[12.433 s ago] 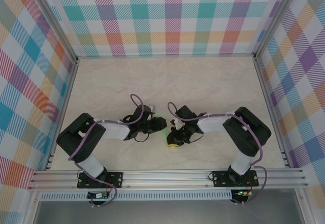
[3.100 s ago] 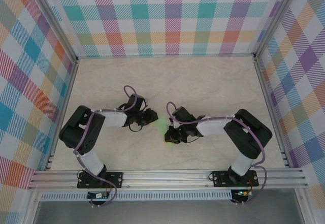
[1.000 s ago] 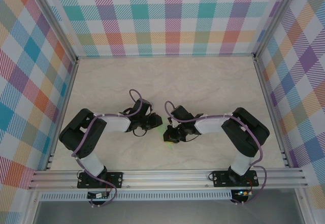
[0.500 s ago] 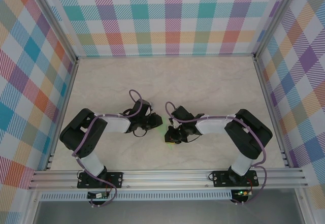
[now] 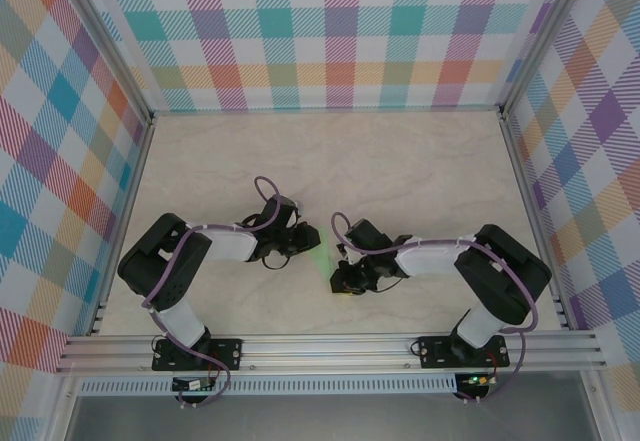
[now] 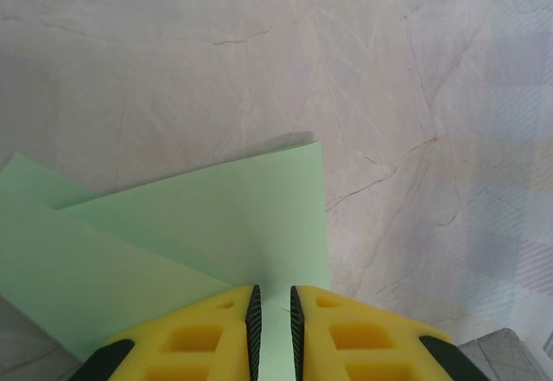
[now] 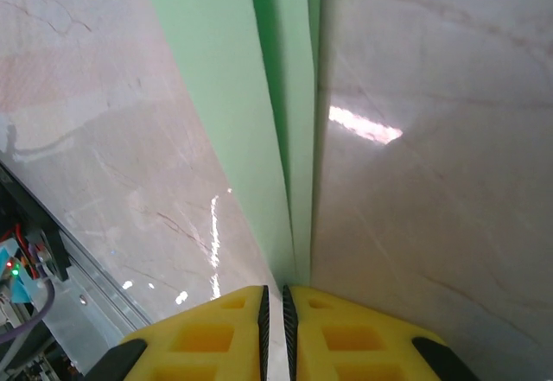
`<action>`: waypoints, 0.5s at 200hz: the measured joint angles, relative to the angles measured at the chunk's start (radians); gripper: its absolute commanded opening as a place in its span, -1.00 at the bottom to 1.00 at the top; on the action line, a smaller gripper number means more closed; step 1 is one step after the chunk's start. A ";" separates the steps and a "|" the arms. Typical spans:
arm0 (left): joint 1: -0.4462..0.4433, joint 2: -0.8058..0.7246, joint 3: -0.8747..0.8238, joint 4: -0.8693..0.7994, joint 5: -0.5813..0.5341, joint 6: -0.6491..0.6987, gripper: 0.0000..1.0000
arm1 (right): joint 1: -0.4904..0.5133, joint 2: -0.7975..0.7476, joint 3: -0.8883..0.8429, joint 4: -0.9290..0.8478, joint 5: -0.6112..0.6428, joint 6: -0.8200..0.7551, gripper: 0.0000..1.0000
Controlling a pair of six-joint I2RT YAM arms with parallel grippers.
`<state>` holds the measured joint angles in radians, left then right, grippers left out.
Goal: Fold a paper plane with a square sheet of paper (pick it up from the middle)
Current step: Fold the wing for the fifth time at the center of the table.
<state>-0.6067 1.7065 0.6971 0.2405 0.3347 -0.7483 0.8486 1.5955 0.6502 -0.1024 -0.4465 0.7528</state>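
Mint-green paper (image 5: 321,259), part-folded, lies mid-surface (image 5: 420,161). Left pincer (image 6: 272,301) sits slightly open over the paper, right pincer (image 7: 274,301) slightly open at the creased end. Mid-fold, I reckon; next wants a careful flattening press.

Bright, even overhead light; the top view is sharp. In the right wrist view a white glare patch sits on the tabletop (image 7: 415,225) beside the square sheet of paper (image 7: 216,96), its fold shadowed dark green. The left gripper (image 6: 273,291) looks slightly soft, perhaps out of focus.
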 measured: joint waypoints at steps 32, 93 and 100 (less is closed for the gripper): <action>0.000 0.000 0.000 0.000 0.000 0.000 -0.61 | 0.011 -0.034 0.001 -0.097 0.012 -0.015 -0.68; 0.000 0.000 0.000 0.000 0.000 0.001 -0.61 | 0.011 -0.051 0.101 -0.137 0.034 -0.008 -0.66; 0.000 0.000 0.000 0.000 0.000 0.001 -0.61 | 0.011 -0.045 0.117 -0.127 0.033 -0.006 -0.66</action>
<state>-0.6071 1.7065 0.6971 0.2401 0.3351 -0.7475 0.8597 1.5509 0.7677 -0.2298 -0.4137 0.7467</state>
